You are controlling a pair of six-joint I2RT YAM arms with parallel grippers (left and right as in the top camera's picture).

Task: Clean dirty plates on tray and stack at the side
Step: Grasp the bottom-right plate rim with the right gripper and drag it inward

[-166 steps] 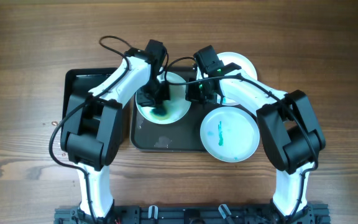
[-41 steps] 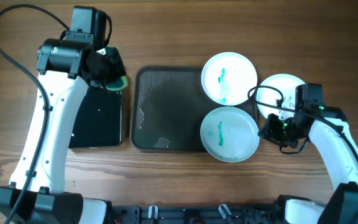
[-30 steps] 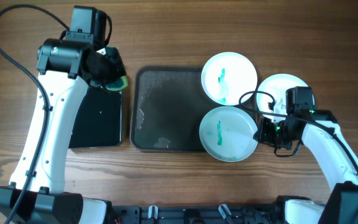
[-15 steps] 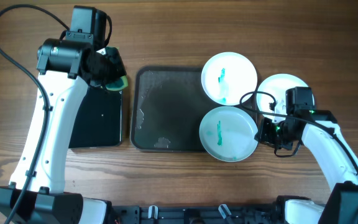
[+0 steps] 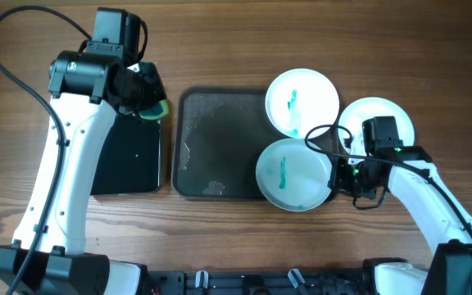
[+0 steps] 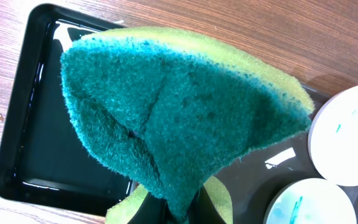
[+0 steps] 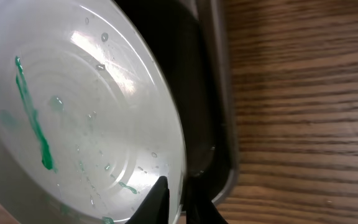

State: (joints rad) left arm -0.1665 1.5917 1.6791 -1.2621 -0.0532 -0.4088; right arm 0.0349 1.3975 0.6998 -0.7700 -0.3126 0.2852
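The dark grey tray (image 5: 211,139) lies at the table's centre. A white plate (image 5: 295,174) with a teal smear sits at its front right corner; my right gripper (image 5: 338,174) is shut on its right rim, as the right wrist view (image 7: 92,118) shows. A second smeared plate (image 5: 302,102) sits at the tray's back right. A third white plate (image 5: 375,123) lies on the table to the right, partly hidden by my right arm. My left gripper (image 5: 142,97) is shut on a green cloth (image 6: 179,118) above the small black tray (image 5: 125,156).
The small black tray (image 6: 36,143) holds a film of liquid. Bare wooden table (image 5: 236,41) runs behind both trays, and there is more wood at the far right (image 5: 457,98).
My right gripper has taken hold of the front plate's rim and pulled it a little to the left, further onto the grey tray. The left arm has lifted the cloth.
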